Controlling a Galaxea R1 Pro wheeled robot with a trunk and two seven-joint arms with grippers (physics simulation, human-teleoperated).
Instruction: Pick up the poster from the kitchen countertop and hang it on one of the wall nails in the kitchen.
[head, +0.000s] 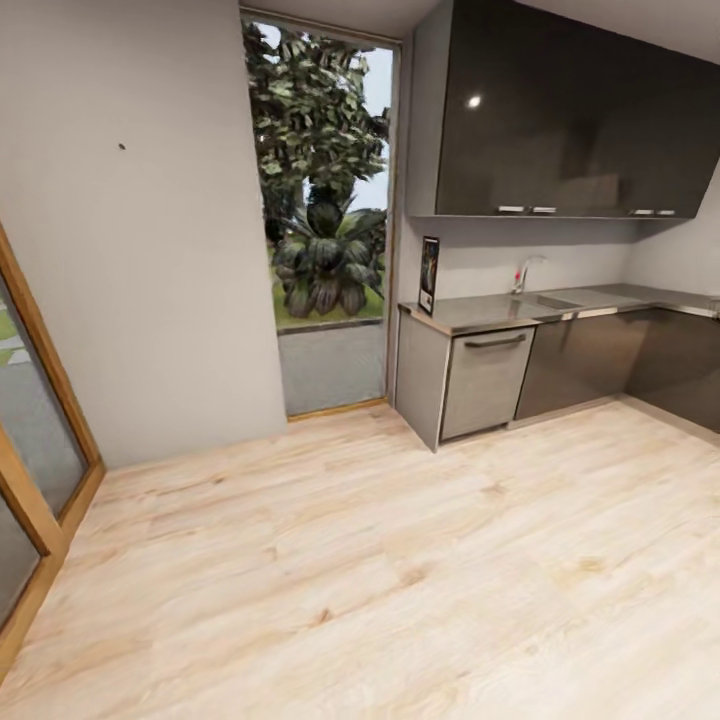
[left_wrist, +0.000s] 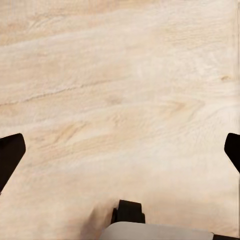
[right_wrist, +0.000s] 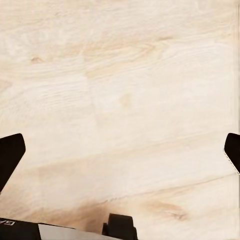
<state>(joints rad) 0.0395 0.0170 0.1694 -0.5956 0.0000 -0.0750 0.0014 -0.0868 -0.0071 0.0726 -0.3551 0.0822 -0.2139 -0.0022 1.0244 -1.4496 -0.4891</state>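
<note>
A: In the head view, where is the upright rectangular poster with the thin black frame and dark artwork (head: 429, 275) sitting?

B: It is standing right of centre, at the left end of the long smooth grey kitchen countertop (head: 500, 310), upright beside the tall glass door (head: 322, 215). The tiny dark wall nail (head: 122, 147) is showing in the upper left, on the plain light grey wall (head: 140, 250), well apart from the poster.

A: What is worrying you?

B: The poster is standing on its edge near the counter's end, so a clumsy reach could be tipping it flat or off the edge. The nail is tiny, so the hang could be missing it.

A: And the left wrist view?

B: The left gripper (left_wrist: 120, 150) is hanging over the pale wooden plank floor (left_wrist: 120, 75), its dark fingertips (left_wrist: 10, 152) spread wide at the frame's edges, holding nothing.

A: The right wrist view?

B: The right gripper (right_wrist: 120, 150) is likewise spread wide and empty, with only floor between the tips.
</note>
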